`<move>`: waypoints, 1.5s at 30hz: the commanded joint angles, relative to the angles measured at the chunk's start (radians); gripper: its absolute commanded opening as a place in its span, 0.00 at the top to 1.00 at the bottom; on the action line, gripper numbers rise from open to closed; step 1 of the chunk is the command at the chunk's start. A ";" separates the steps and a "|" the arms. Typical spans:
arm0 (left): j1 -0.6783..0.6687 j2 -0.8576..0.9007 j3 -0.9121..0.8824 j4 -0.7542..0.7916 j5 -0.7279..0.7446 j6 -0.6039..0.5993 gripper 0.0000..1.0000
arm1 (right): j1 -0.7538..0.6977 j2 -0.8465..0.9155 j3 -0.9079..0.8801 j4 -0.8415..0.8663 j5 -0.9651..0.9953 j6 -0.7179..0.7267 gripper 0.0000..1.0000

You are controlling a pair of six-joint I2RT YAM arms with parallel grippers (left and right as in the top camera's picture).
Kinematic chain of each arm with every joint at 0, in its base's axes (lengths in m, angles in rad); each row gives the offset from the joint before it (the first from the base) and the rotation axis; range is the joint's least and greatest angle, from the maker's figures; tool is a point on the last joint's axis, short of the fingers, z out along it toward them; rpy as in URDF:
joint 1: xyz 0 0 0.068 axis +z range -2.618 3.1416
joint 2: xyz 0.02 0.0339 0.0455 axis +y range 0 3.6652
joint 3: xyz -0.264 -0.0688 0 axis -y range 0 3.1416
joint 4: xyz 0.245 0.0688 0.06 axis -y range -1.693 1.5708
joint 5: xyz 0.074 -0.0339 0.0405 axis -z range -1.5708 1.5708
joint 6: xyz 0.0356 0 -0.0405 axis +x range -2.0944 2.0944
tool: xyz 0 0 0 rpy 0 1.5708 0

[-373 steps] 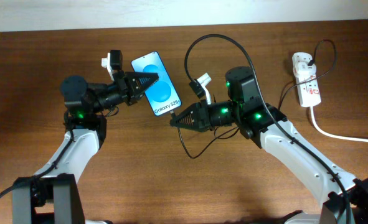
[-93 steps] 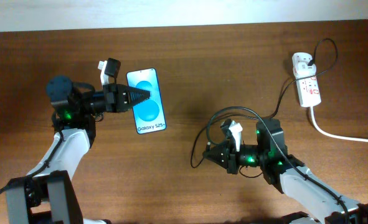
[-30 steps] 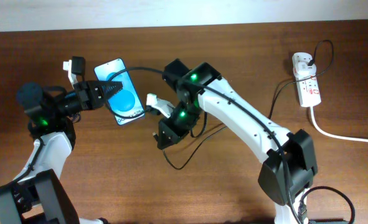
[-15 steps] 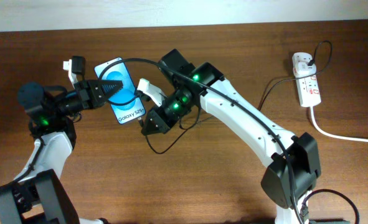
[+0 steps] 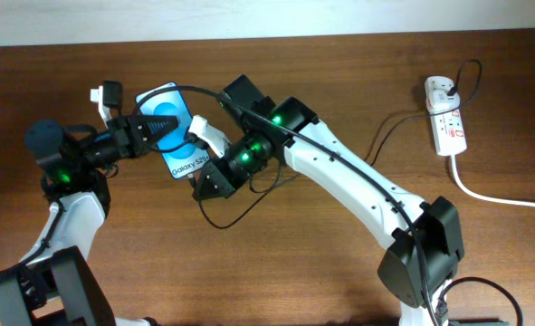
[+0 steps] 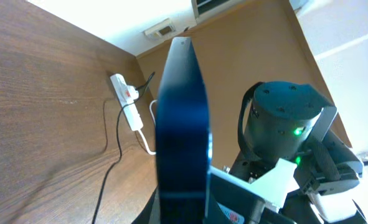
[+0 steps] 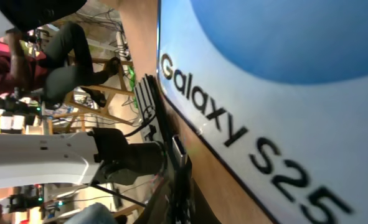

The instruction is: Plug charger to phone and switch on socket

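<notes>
While the left gripper (image 5: 166, 127) clamps the tilted phone (image 5: 184, 156), blue screen lit, the right gripper (image 5: 200, 187) pinches the charger (image 5: 217, 224) beside its lower edge.

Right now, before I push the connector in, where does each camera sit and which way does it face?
Overhead: above the table, looking straight down; both arms show, left gripper holding the phone, right gripper at its lower end, socket far right.
Left wrist: behind its own fingers, looking along the phone's edge toward the socket and the right arm.
Right wrist: right beside the phone's lower end, facing its screen; own fingers hard to make out.
Shared: overhead and left wrist both show phone, socket, right arm.
</notes>
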 commanded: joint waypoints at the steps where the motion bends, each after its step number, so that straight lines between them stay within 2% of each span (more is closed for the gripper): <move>1: -0.004 -0.015 0.005 0.006 -0.010 -0.012 1.00 | 0.008 -0.008 0.000 -0.031 -0.017 0.032 0.96; 9: -0.004 -0.015 0.005 0.006 0.016 -0.100 1.00 | 0.006 -0.008 0.000 -0.042 0.056 0.032 0.96; 20: -0.004 -0.015 0.005 0.006 0.048 -0.097 1.00 | 0.006 -0.009 0.000 -0.008 0.192 0.028 0.96; 27: -0.003 -0.015 0.005 0.006 0.047 -0.002 1.00 | -0.106 -0.066 0.006 -0.286 0.580 0.036 0.96; 29: -0.003 -0.015 0.005 0.006 0.047 0.013 1.00 | -0.139 -0.066 0.005 -0.315 0.651 0.036 0.96; 31: -0.001 -0.015 0.005 0.006 0.047 0.016 1.00 | -0.159 -0.060 -0.011 -0.252 0.673 0.036 0.96; 33: -0.001 -0.015 0.005 0.006 0.047 0.016 1.00 | -0.163 -0.012 -0.077 -0.092 0.672 0.036 0.96; 38: -0.001 -0.015 0.005 0.006 0.047 0.016 1.00 | -0.109 0.164 -0.103 0.047 0.631 0.032 0.96; 43: -0.001 -0.015 0.005 0.006 0.047 0.016 1.00 | -0.091 0.254 -0.103 0.307 0.623 0.033 0.86; 45: -0.001 -0.015 0.005 0.006 0.047 0.016 1.00 | -0.090 0.275 -0.103 0.374 0.623 0.038 0.77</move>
